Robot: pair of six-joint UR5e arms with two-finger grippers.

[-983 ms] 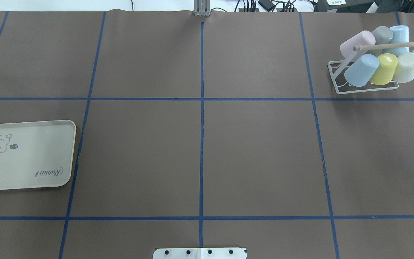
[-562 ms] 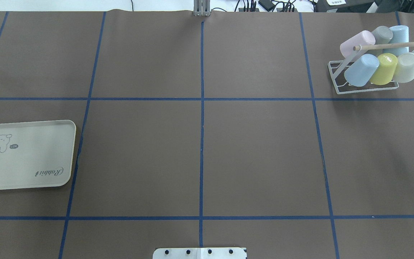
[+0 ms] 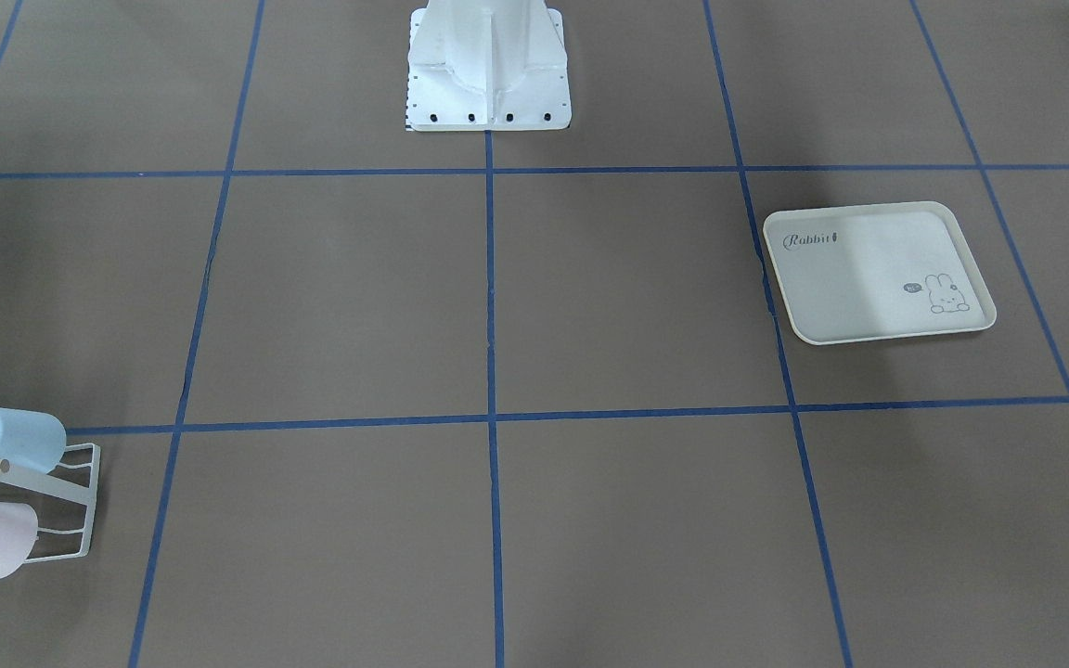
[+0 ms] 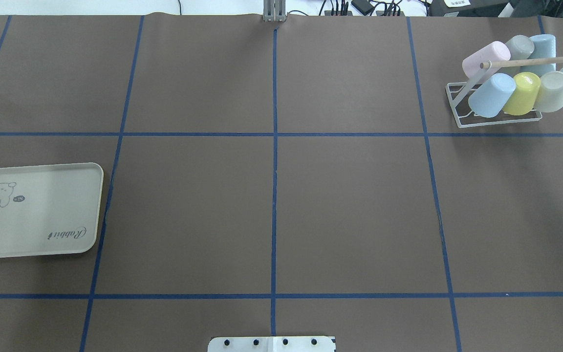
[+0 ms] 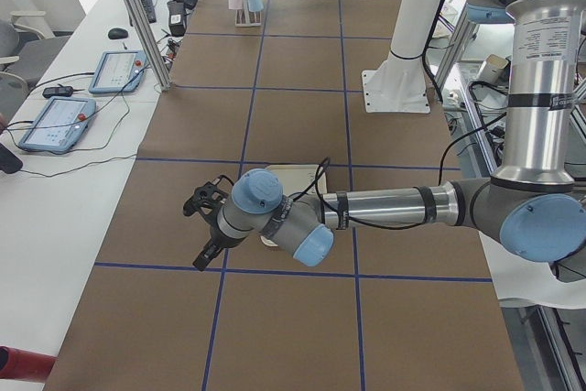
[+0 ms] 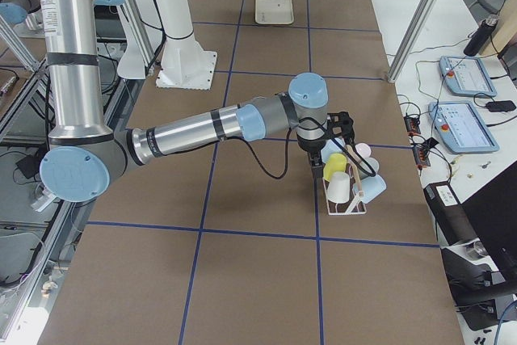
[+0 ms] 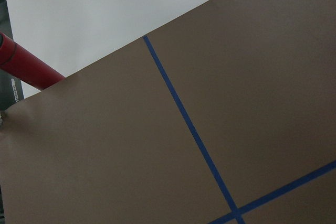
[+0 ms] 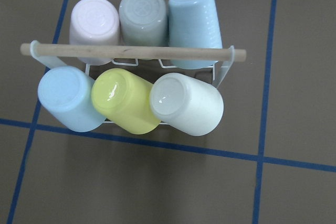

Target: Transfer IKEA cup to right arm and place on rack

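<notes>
IKEA cups: six, upended on the rack, at the table's far right.
Handling: likely light, stiff and slick; pinch across the wall near the rim.
Left fingers, right fingers: both are open.

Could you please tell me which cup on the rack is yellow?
The yellow cup, middle of the row nearer the robot on the rack, between a light blue cup and a white cup; no other is yellow.

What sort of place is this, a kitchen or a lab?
Probably a robotics lab: a table marked into a grid with blue tape, a robot arm reaching over it, and teach pendants on the side bench.
</notes>
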